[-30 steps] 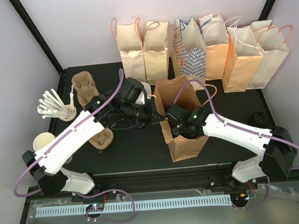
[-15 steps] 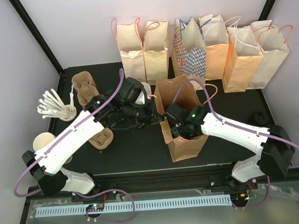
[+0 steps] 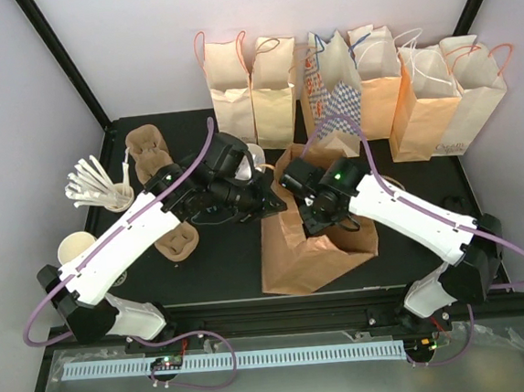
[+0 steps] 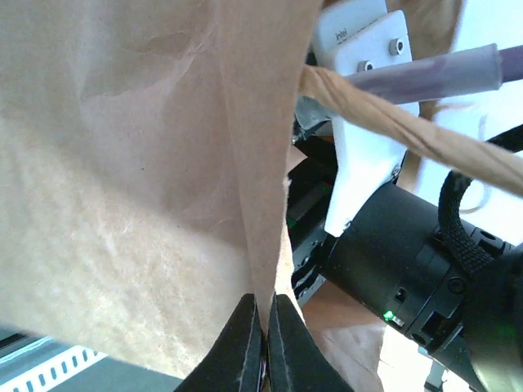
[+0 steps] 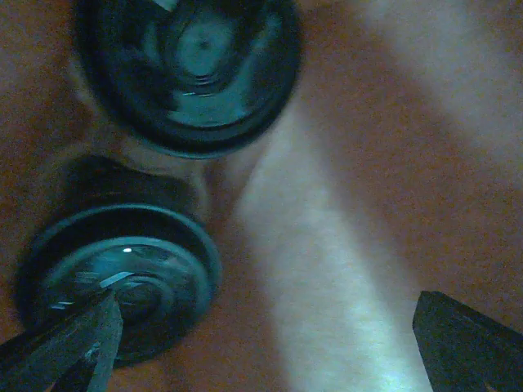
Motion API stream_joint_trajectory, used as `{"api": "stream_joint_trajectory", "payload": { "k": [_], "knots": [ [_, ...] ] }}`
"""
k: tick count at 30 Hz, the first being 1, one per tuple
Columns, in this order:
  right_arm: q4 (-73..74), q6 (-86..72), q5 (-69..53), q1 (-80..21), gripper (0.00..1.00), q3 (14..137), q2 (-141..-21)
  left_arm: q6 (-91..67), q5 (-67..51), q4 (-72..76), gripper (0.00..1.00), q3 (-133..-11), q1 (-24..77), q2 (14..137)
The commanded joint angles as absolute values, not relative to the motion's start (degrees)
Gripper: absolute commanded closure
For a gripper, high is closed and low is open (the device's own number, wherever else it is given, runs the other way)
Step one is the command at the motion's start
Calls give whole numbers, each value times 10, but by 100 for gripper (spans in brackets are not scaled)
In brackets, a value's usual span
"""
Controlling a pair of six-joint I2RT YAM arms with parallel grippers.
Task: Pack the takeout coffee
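The left end effector (image 4: 266, 335) pinches the bag (image 4: 122, 163) by its rim, the right end effector (image 5: 270, 351) gapes wide over seemingly two lidded cups (image 5: 139, 261); snagging the slumped bag at centre frame could spill them

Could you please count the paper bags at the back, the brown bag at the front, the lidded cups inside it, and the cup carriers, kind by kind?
Paper bags standing at the back: 6
Brown bag at the front: 1
Black-lidded cups inside it: 2
Pulp cup carriers: 2
Total: 11
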State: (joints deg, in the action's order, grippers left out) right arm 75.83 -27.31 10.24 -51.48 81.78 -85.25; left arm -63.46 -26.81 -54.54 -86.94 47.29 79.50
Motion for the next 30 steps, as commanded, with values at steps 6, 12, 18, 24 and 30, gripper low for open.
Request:
{"api": "stream_joint_trajectory", "payload": {
  "k": [6,12,18,24,30],
  "knots": [
    [849,-261,108,-515,0,978,-843,-567,-309,-606,98,-893,442,785],
    [870,-230,102,-513,0,1031,-853,-530,-337,-644,99,-877,413,769],
    [869,-236,98,-513,0,1003,-857,-532,-361,-623,98,-853,404,759],
    [869,-233,96,-512,0,1046,-848,-514,-361,-634,98,-824,403,751],
    [868,-221,51,-508,7,1170,-853,-483,-363,-670,99,-835,395,749]
  ]
}}
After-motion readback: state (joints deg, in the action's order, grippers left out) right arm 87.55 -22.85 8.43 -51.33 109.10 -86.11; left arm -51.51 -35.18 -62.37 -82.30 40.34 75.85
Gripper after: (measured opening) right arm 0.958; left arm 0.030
